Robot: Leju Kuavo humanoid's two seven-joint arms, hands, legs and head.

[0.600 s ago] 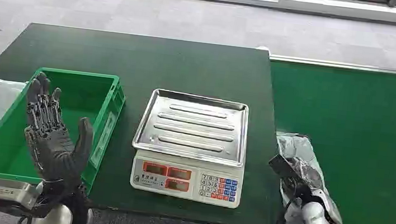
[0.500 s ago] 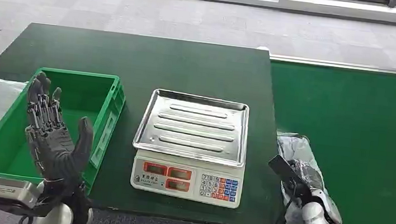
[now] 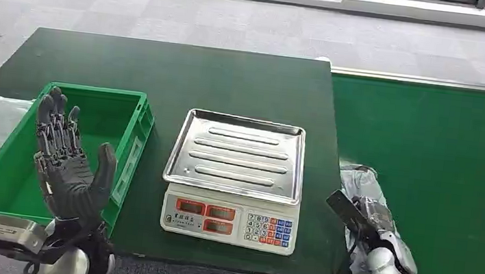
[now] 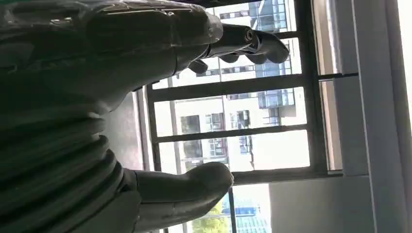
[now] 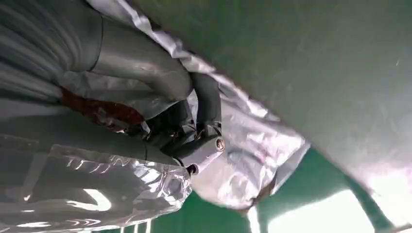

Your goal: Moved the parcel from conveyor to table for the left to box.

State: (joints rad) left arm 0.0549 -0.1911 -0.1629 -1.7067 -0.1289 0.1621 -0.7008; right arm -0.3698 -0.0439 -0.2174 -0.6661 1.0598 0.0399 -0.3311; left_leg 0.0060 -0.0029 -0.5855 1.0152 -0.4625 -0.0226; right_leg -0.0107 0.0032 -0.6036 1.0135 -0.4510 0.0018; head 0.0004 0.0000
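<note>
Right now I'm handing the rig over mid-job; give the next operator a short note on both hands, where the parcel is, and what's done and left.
Right hand: fingers closed on the silver parcel at the conveyor's near-left edge, beside the scale; the right wrist view shows the grip on the crinkled wrap.
Left hand: open, palm facing forward, fingers spread, raised in front of the green box, holding nothing.
Done: parcel gripped.
Left: carry it off the conveyor onto the table, release it, then the left hand picks it up and puts it in the green box.
</note>
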